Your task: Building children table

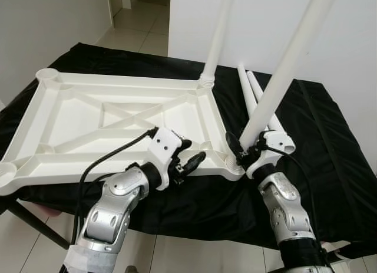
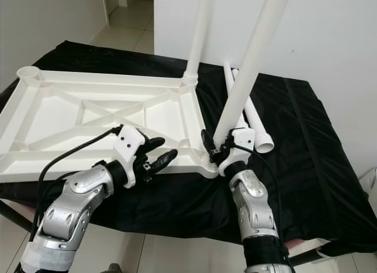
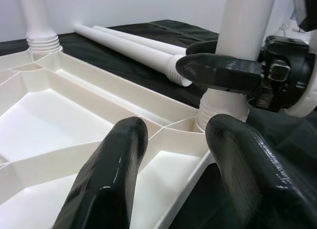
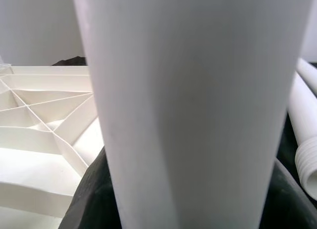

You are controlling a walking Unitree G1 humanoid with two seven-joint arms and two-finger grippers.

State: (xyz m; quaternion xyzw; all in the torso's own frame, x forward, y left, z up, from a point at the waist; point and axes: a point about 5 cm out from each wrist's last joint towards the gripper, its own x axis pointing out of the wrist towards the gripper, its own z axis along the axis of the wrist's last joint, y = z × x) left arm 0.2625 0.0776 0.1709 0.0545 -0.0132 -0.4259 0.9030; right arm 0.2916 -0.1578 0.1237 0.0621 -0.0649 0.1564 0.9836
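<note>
A white plastic tabletop [image 1: 76, 117] lies upside down on a black-covered table. One white leg [image 1: 217, 43] stands upright in its far right corner socket. A second leg [image 1: 283, 72] leans in the near right corner socket [image 3: 218, 108], and my right gripper [image 1: 250, 146] is shut on this leg just above its threaded end. Seen close in the right wrist view, the held leg [image 4: 193, 110] is clamped between the dark fingers. My left gripper [image 1: 195, 150] is open with nothing in it, hovering over the tabletop's front rim a little left of that corner.
Two loose white legs [image 1: 250, 90] lie side by side on the black cloth [image 1: 330, 167] right of the tabletop. A white wall rises behind the table. A doorway opens at the far left. Tiled floor lies below the table's front edge.
</note>
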